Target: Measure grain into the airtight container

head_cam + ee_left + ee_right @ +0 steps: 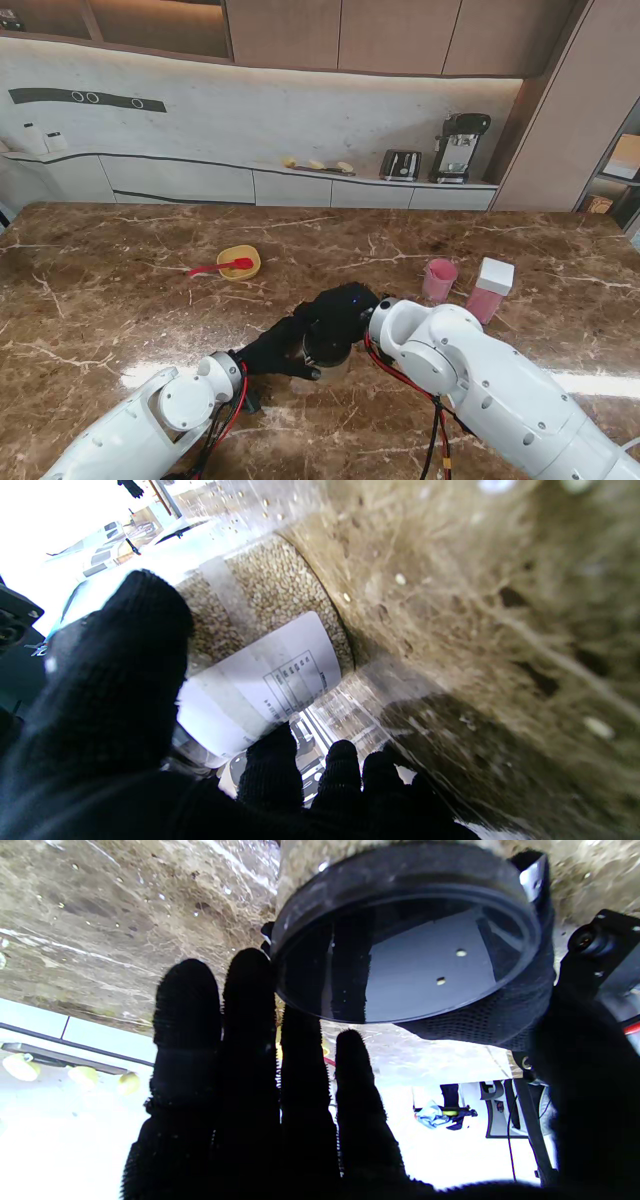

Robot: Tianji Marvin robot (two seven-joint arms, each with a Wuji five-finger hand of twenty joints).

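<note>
In the stand view we start at the left of centre, where a yellow bowl with a red spoon in it sits on the marble table. Moving right, our left hand, in a black glove, reaches in from the lower left and is at the side of the jar at the middle of the frame, low down. Its wrist view shows the thumb on one side of the clear wall and the fingers on the other, but the hand is open, not gripping the jar. The jar is transparent, filled with pale grain, and carries a white printed label.

Our right hand covers the jar's top from the right. In its wrist view the round dark lid lies against the palm side, the four fingers held straight and close together beside it; we cannot tell whether the thumb clamps it.

Farther right stand a pink cup and, just beside it, a pink box with a white lid.
</note>
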